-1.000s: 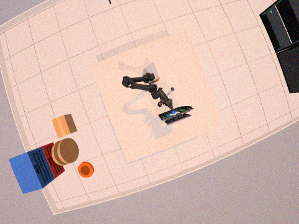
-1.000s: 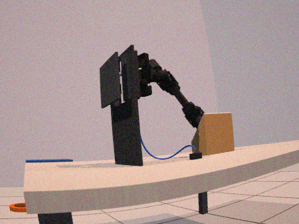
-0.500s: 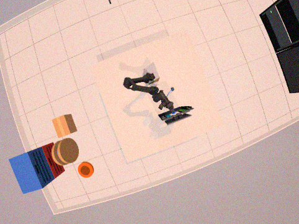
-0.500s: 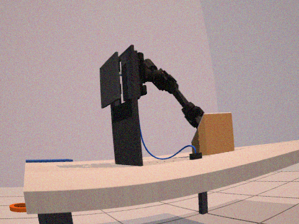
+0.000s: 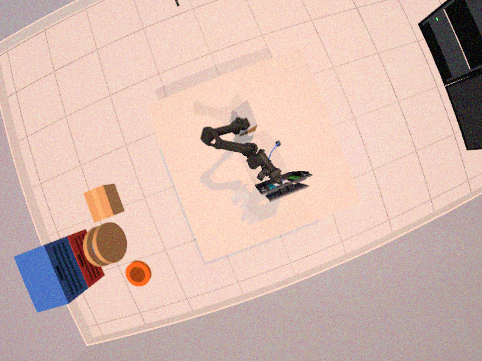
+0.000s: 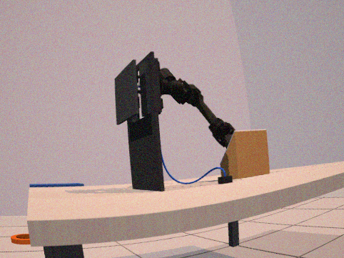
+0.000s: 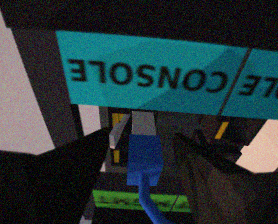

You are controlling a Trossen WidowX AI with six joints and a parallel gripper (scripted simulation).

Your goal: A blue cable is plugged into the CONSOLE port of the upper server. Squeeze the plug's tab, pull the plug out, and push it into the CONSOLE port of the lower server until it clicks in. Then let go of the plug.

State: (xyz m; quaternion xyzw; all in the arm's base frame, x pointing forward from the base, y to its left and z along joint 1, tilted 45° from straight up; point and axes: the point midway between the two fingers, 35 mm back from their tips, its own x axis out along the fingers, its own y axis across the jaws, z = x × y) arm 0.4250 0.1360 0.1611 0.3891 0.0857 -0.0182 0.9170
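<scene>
Wrist view: where is the plug (image 7: 145,157), and what is its state?

— It stands at a port under the teal CONSOLE label (image 7: 149,75), blue body outward, pale nose toward the opening. Seating depth cannot be confirmed from this angle.

And the end effector (image 7: 142,135) (image 5: 276,179) (image 6: 163,83)?

— Partly open, gripping nothing. One finger stands on each side of the plug, with a gap visible on both sides.

Why that placement?

— The pale sliver beside the plug appears to be its tab (image 7: 119,132). It faces one finger, so closing should squeeze tab and body together. A part-open setting probably limits contact with neighbouring port parts.

What of the cable (image 7: 148,200) (image 6: 185,183) (image 5: 272,152)?

— In the exterior view it sags behind the upright panel (image 6: 145,157) and rises to a small black block (image 6: 225,179) (image 5: 278,143) on the bench (image 6: 107,211) (image 5: 310,90). The slack should allow the transfer to the lower server.

Next step?

— Judged to be the unplugging stage: centre the fingers, close on tab and body, then withdraw straight. Caution: an off-centre grip may miss the tab, leaving the latch engaged, or tilt the plug.
</scene>
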